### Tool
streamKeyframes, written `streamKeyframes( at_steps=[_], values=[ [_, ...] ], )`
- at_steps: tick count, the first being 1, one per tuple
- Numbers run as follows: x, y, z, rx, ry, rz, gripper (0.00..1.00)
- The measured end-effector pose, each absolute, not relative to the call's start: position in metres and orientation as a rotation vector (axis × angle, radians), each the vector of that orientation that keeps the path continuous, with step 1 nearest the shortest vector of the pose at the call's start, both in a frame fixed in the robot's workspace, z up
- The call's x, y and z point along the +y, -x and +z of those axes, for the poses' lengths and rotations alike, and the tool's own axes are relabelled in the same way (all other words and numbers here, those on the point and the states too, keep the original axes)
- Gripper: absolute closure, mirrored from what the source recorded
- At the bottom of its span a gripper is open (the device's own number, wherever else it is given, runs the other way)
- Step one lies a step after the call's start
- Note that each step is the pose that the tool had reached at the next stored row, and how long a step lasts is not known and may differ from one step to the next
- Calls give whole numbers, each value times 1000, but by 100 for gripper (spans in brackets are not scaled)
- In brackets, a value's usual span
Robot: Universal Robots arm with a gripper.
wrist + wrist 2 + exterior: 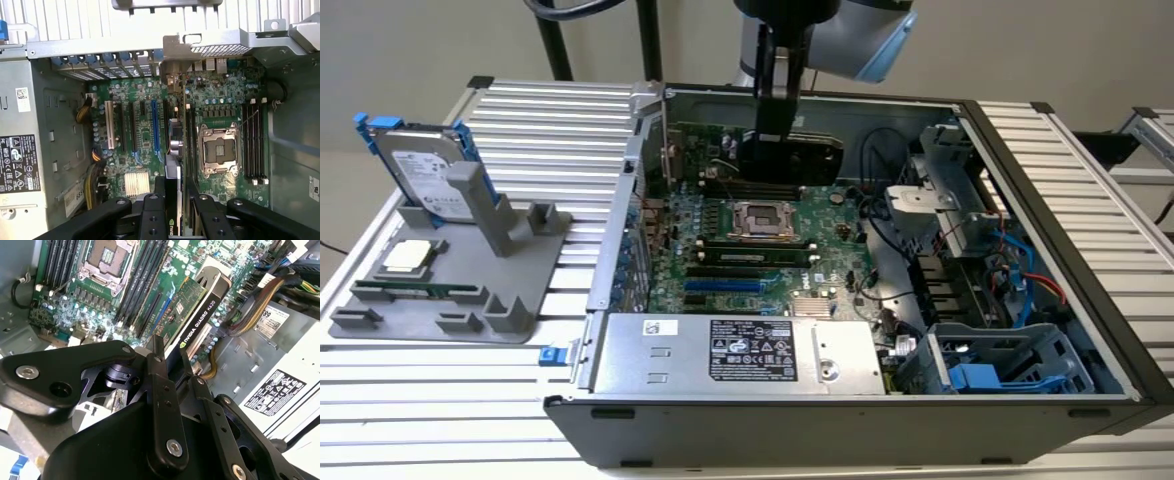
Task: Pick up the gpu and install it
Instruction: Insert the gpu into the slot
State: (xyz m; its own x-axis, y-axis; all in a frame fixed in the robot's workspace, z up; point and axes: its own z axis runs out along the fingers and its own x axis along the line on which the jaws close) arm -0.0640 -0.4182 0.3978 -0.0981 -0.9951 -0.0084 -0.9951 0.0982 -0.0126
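Observation:
My gripper (774,132) is shut on the gpu (790,160), a black-cooled card that I hold on edge inside the open computer case (1067,200), over the far part of the motherboard (747,250). In the second wrist view the black fingers (156,365) clamp the gpu (200,302), whose green board and black cooler edge point down toward the slots. The first wrist view shows the gpu (174,150) edge-on between the blue slot (155,125) and the processor socket (219,150). Its silver bracket (175,55) sits by the case's rear wall. I cannot tell if the card touches a slot.
At the exterior view's left, a grey holder (467,310) carries a blue-framed hard drive (427,170), a processor chip (408,257) and a memory stick (414,292). Inside the case are the power supply (734,350), a blue drive cage (1001,370) and cables (1014,260).

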Motion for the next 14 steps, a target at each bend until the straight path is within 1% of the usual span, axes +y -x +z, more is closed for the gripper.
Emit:
streamKeyframes(
  at_steps=[14],
  values=[
    [-418, 64, 392, 2317, 2100, -6, 100]
  ],
)
